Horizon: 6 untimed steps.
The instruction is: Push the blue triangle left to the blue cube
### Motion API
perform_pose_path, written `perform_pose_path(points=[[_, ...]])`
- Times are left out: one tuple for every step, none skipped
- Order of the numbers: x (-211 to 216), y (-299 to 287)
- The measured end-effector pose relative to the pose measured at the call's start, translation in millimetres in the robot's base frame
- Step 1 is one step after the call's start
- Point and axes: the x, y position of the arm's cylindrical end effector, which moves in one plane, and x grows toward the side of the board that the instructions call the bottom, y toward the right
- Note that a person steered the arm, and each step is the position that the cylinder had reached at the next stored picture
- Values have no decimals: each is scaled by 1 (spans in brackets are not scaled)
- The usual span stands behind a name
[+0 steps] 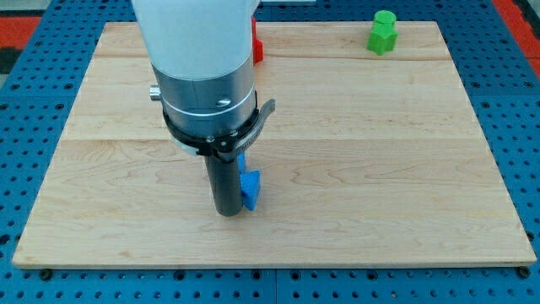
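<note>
At least five blocks show on the wooden worktop (pixel 354 169); no containers are on it. My tip (pixel 228 213) stands low and left of centre, its rod upright beneath the pale arm housing (pixel 196 34). Touching the tip's right side is the blue triangle (pixel 250 189), partly hidden by the rod. A second blue piece (pixel 241 161) just above it is too obscured to identify. A red block (pixel 257 49) shows at the view's top, mostly behind the arm; shape unclear. Two green blocks sit near the top right corner. No gripper is fitted; nothing is held.
</note>
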Motion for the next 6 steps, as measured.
perform_pose_path(points=[[13,-2],[13,35],[10,55],[-6,41],[-18,14],[-29,-10]])
